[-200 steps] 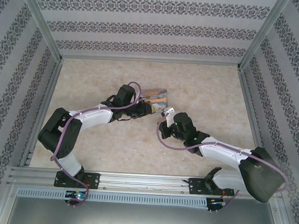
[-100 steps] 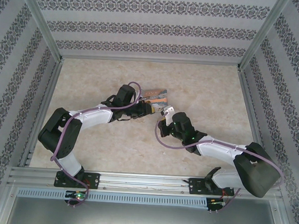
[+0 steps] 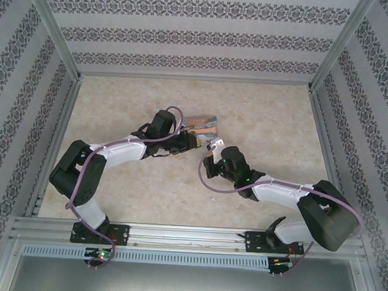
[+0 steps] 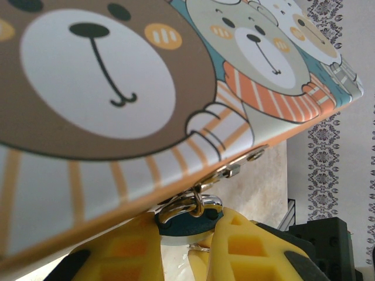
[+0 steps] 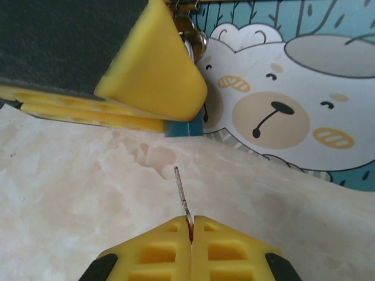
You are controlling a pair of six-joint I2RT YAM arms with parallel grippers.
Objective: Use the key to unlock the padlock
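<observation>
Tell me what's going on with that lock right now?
The left gripper is clamped on the padlock, which hangs from the clasp of the tin. The right gripper pinches the key, with its blade pointing toward the padlock but short of it. The key is not yet in the lock.

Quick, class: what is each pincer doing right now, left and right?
Left pincer: closed on the padlock.
Right pincer: closed on the key.
</observation>
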